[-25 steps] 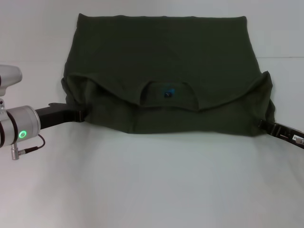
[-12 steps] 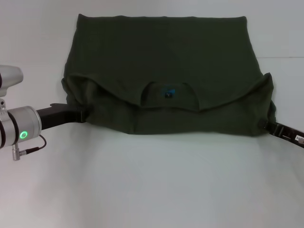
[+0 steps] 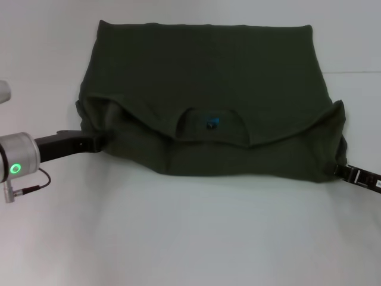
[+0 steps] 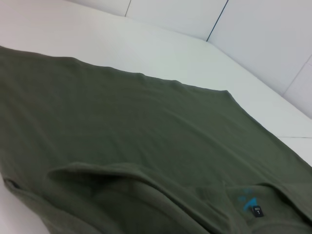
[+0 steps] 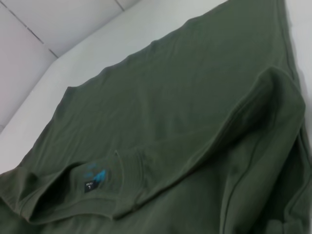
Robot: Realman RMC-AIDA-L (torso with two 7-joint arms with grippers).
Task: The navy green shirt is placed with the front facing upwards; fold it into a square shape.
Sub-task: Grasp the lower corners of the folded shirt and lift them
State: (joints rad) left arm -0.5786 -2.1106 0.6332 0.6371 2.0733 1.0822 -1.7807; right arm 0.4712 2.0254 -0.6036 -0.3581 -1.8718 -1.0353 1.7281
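Two grippers, left (image 3: 102, 141) and right (image 3: 338, 169), at shirt (image 3: 202, 65) corners; grip unseen; uneven pull could skew the fold.

both pincer tips hidden under the navy green shirt (image 3: 202, 71); chest lettering hidden

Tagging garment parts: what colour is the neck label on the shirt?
Blue print above a dark tab, on the neck label of the shirt; clearest in the right wrist view.

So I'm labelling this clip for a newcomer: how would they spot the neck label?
Start from the navy green shirt spread across the white table. At the middle of its near folded part sits the round collar; the neck label inside is the only blue spot.
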